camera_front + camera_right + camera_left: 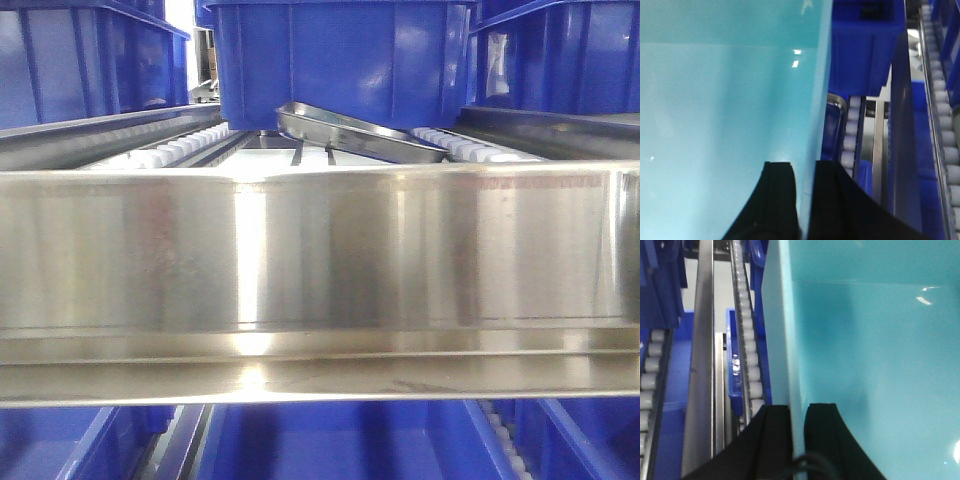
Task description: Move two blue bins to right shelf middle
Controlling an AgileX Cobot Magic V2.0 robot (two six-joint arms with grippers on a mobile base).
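Cyan bin [875, 365] is clamped by left end effector [796, 414] and right end effector [805, 171] on opposite walls, likely sharing its bulk.

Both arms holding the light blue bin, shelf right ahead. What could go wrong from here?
The left gripper and right gripper each pinch only a thin, smooth wall of the light blue bin, so it may slip or tip.
Behind the steel front rail, a tilted metal tray and a dark blue bin occupy the shelf, and the held bin could jam against them.
The bin could catch on that rail. Its height isn't visible.
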